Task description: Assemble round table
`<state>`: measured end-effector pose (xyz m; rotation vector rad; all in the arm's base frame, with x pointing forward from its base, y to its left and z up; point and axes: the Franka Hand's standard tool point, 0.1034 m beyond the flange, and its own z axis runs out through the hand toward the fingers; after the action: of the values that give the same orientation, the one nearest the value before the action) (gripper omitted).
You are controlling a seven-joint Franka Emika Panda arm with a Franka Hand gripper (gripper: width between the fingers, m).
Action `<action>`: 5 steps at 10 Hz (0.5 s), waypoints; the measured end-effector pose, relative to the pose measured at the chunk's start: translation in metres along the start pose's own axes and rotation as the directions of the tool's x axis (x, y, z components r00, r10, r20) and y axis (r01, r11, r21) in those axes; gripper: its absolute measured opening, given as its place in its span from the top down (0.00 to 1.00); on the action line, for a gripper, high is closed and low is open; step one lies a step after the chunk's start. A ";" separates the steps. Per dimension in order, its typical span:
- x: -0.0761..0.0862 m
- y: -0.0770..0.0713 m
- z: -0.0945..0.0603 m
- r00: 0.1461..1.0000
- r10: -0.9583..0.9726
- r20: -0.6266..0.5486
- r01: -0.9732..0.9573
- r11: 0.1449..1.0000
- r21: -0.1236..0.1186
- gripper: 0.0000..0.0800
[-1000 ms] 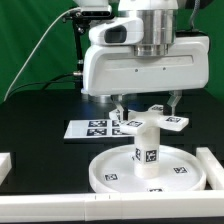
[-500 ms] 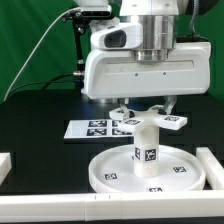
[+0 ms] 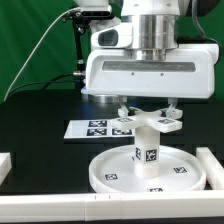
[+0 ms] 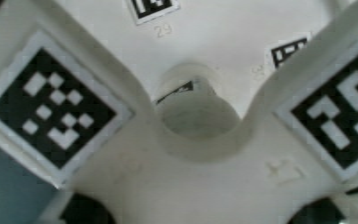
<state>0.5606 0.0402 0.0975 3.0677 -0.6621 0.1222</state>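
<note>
Arm: one white arm comes straight down from above, wrist vertical, its bulky white head filling the upper middle of the exterior view.
Tool (image 3: 146,108): points straight down.
Fingers (image 3: 124,110): both dark tips show, one on each side, closed in on a part between them.

The table (image 3: 40,115) has a black top; on it, near the front, lies a large round white disc (image 3: 115,172) with a raised rim and small square tags on its face; behind the disc, flat on the black surface, lies the marker board (image 3: 92,129) with its two rows of tags; white rails lie at the edges, one (image 3: 8,163) at the exterior view's left, one (image 3: 212,164) at its right.
</note>
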 end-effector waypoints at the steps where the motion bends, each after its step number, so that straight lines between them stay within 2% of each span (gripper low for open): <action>1: 0.000 0.000 0.000 0.990 0.143 0.004 -0.144 0.990 0.007 0.45; 2: 0.000 0.000 0.000 0.968 0.249 0.005 -0.249 0.968 0.008 0.44; 4: 0.000 0.000 0.000 0.812 0.583 0.031 -0.583 0.812 0.023 0.44; 5: 0.000 0.001 0.000 0.757 0.652 0.048 -0.654 0.756 0.028 0.44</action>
<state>0.5604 0.0396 0.0973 2.7119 -1.7287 0.0777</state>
